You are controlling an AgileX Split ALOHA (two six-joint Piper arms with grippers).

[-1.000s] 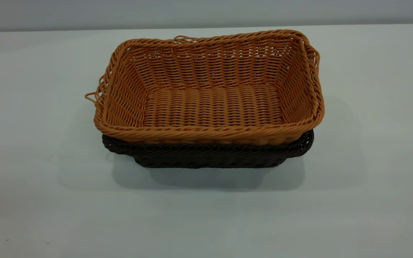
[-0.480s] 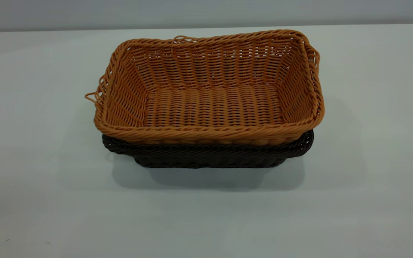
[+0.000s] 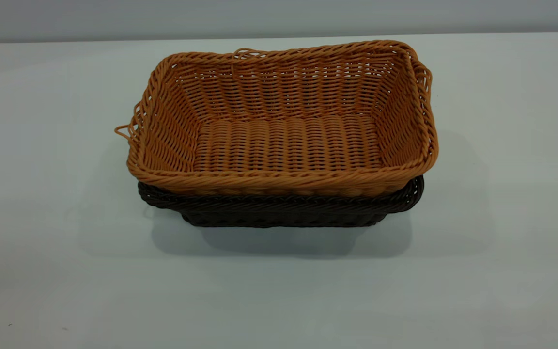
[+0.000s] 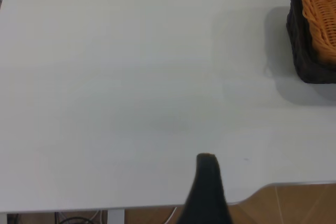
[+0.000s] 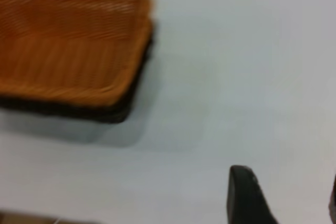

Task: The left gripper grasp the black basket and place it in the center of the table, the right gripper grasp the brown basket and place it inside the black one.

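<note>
The brown basket (image 3: pixel 286 126) sits nested inside the black basket (image 3: pixel 279 208) at the middle of the table (image 3: pixel 56 271). Only the black basket's rim and lower front wall show beneath it. In the left wrist view the two stacked baskets, black (image 4: pixel 307 59) and brown (image 4: pixel 321 9), lie far off from the left gripper (image 4: pixel 207 187), which hangs over the table's edge. The right gripper (image 5: pixel 289 198) is open and holds nothing, well away from the brown basket (image 5: pixel 68 51) and the black basket (image 5: pixel 79 111) under it. Neither gripper shows in the exterior view.
Bare white tabletop (image 4: pixel 115 87) surrounds the baskets on all sides. The table's edge, with brown floor (image 4: pixel 294 205) below it, shows in the left wrist view. A grey wall (image 3: pixel 279 17) runs behind the table.
</note>
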